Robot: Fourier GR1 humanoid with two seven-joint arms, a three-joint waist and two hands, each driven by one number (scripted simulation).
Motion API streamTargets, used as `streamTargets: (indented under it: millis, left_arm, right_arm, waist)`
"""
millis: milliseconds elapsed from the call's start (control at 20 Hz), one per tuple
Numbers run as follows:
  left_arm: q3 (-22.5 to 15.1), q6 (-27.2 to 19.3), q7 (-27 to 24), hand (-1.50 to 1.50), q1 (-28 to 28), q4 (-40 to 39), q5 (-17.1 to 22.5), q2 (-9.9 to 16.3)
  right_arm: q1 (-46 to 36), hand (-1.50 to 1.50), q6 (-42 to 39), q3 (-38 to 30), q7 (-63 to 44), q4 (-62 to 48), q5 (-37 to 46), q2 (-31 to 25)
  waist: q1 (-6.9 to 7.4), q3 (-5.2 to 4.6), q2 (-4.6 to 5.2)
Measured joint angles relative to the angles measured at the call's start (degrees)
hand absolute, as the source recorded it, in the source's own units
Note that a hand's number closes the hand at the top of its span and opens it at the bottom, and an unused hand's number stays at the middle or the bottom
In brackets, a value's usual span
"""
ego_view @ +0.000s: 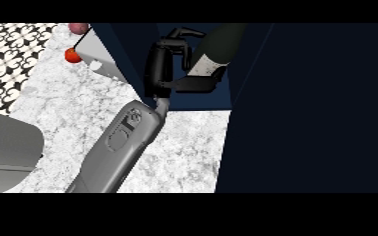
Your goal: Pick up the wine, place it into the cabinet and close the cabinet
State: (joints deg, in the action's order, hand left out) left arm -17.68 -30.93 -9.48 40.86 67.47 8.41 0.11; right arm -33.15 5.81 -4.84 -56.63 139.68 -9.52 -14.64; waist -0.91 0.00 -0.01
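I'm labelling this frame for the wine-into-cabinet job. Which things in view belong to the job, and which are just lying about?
Part of the job:
- wine bottle, tilted inside the cabinet opening
- cabinet, dark blue, door open
- robot hand, curled round the bottle

Lying about:
- red fruit on the counter, far left
- pinkish item at the top edge, too cut off to identify

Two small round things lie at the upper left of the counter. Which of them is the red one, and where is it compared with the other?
The red ball is the lower one, beside the open cabinet door. The other, a dull pink ball, sits above it at the view's top edge.
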Motion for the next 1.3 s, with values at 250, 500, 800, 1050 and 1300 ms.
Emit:
streamTargets:
  millis: [250, 500, 800, 1050, 1300]
  left_arm:
    - [0.1, 0.1, -5.0, 1.50, 1.2, -6.3, 2.8, -0.1]
    - [-1.0, -1.0, -8.6, 1.50, 2.0, -10.9, 5.7, -0.1]
    - [-2.3, -1.0, -14.3, 1.50, 2.5, -18.0, 9.7, -0.1]
    - [-4.5, -1.8, -17.9, 1.50, 3.2, -24.3, 11.2, -0.1]
    - [-4.8, -2.5, -22.6, 1.50, 4.8, -31.0, 13.5, -0.1]
  right_arm:
    - [0.6, -1.50, -0.8, 0.3, 1.4, -0.7, -0.2, 0.4]
    - [-0.2, -1.50, -0.7, -0.4, 0.8, -0.9, -0.6, 0.4]
    - [-1.4, -1.50, -0.4, 0.6, -0.1, -0.9, -0.8, 0.4]
    - [-0.4, -1.50, -0.7, 0.4, 0.6, -1.0, -1.0, 0.9]
    - [-0.6, -1.50, -1.2, 0.1, 1.0, -1.3, -1.5, 0.9]
  waist:
    - [-0.14, -0.02, 0.10]
    - [-0.39, -0.01, 0.08]
    - [-0.62, -0.03, 0.12]
    - [-0.77, -0.02, 0.19]
    - [-1.14, -0.04, 0.31]
